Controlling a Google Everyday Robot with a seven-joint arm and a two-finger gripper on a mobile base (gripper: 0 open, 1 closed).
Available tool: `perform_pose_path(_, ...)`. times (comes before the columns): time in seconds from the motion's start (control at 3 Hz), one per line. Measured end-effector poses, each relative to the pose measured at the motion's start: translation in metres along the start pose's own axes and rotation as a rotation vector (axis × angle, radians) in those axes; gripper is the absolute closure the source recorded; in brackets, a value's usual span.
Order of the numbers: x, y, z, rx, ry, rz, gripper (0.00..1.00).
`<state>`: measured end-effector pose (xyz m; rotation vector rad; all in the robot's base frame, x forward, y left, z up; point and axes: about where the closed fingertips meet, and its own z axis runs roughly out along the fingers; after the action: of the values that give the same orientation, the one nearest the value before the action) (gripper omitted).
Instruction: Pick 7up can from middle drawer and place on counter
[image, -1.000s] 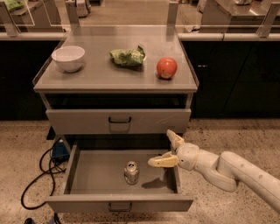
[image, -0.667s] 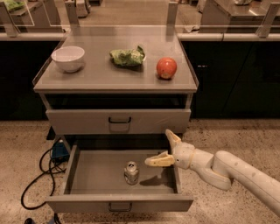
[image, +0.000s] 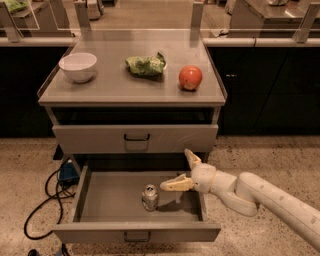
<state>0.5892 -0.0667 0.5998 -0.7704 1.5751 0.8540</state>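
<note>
The 7up can (image: 149, 197) stands upright on the floor of the open middle drawer (image: 105, 200), near its centre front. My gripper (image: 179, 171) is open, with one finger pointing up and the other pointing left toward the can. It hovers over the drawer's right part, a short way right of the can and apart from it. The counter (image: 115, 85) is the grey top of the cabinet above.
On the counter stand a white bowl (image: 78, 66) at left, a green snack bag (image: 145, 64) in the middle and a red apple (image: 190, 77) at right. The top drawer (image: 135, 138) is closed. Black cables (image: 45, 197) and a blue object lie on the floor at left.
My gripper has moved a little to the left, closer to the can. The can has not moved.
</note>
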Motion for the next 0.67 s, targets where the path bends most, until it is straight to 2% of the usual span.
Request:
perform_pose_path(0.33, 0.028, 0.025, 0.034, -0.049, -0.005, 0.035, 0.00)
perform_pose_path(0.67, 0.062, 0.048, 0.055, -0.077, 0.016, 0.064, 0.00)
